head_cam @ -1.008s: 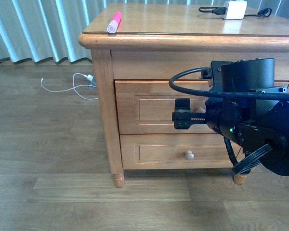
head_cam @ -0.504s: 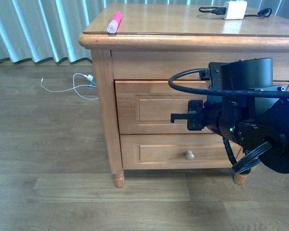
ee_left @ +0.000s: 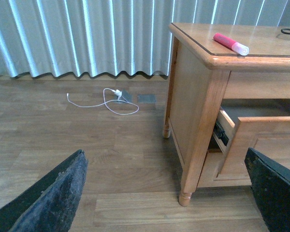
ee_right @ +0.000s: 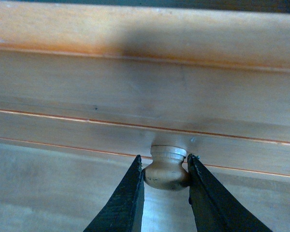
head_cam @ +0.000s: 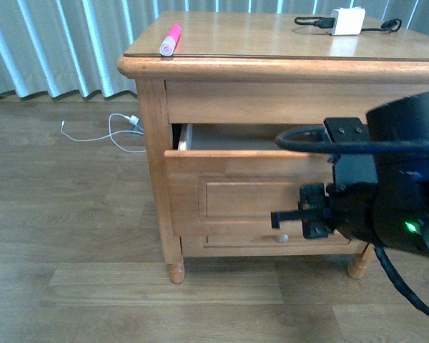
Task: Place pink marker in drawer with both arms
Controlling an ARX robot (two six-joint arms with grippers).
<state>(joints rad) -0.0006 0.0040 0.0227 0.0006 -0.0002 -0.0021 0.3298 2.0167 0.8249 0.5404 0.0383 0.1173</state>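
The pink marker (head_cam: 170, 37) lies near the front left corner of the nightstand top, also showing in the left wrist view as the pink marker (ee_left: 229, 42). The drawer (head_cam: 236, 187) is pulled partly out, its pale inside showing at the top. My right gripper (head_cam: 289, 216) is shut on the drawer knob (ee_right: 166, 168), with one finger on each side of it. My left gripper (ee_left: 164, 159) is open, low over the floor to the left of the nightstand, with nothing between its fingers (ee_left: 53, 198). It is out of the front view.
A white charger block (head_cam: 348, 19) with a black cable sits at the back right of the top. The lower drawer (head_cam: 222, 241) is closed. A white cable (head_cam: 107, 130) lies on the wood floor by the curtain (head_cam: 64, 43).
My right gripper closed on the knob and drew back toward the camera. The drawer has slid from closed to partly open. The marker has not moved.
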